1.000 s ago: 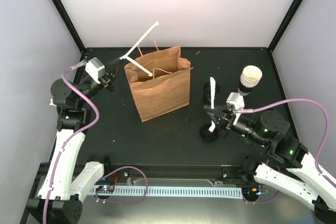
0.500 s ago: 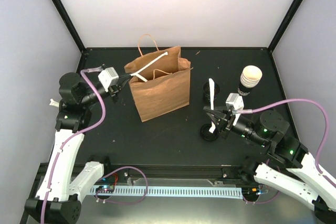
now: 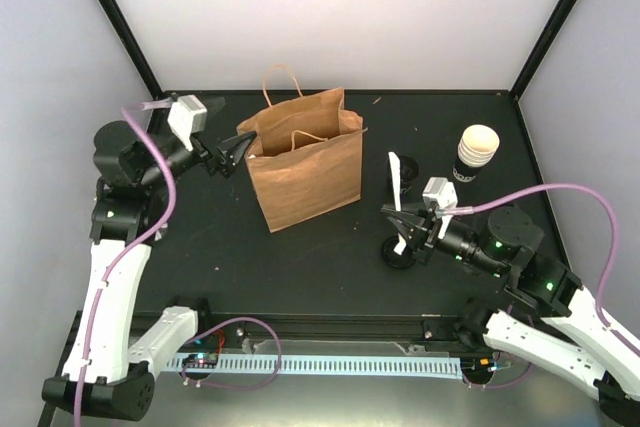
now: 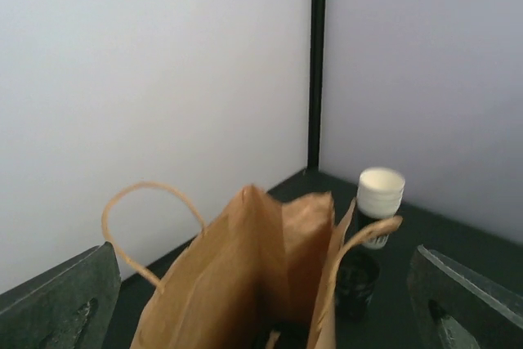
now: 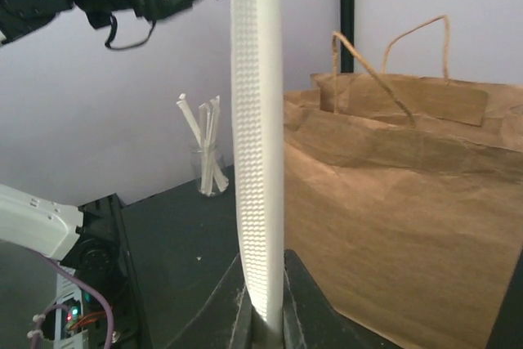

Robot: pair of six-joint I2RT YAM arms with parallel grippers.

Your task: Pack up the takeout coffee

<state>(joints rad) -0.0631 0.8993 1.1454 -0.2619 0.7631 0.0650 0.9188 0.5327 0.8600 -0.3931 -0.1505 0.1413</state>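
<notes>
1. The right gripper (image 3: 404, 225) is pressed together on a white ribbed strip (image 5: 257, 120). The strip is pinched near its lower end and held upright.
2. Directly beneath it, a flat black lid lies on the table (image 3: 300, 257). It lies well apart from the brown paper bag (image 3: 305, 172), and it is partly hidden by the fingers and strip.
3. The left gripper (image 3: 238, 154) is spread wide and empty, just beside the bag's left upper rim. The bag's mouth is seen open.
4. The step in hand is judged to be bringing the strip to the paper bag. The strip should be held ready for the left gripper to take.
5. The takeout coffee appears to stand upright, mouth up, with its long axis vertical. That attitude should be kept during packing.
6. A nested stack (image 3: 477, 152) and a black cup (image 3: 410, 179) are left farther back.
</notes>
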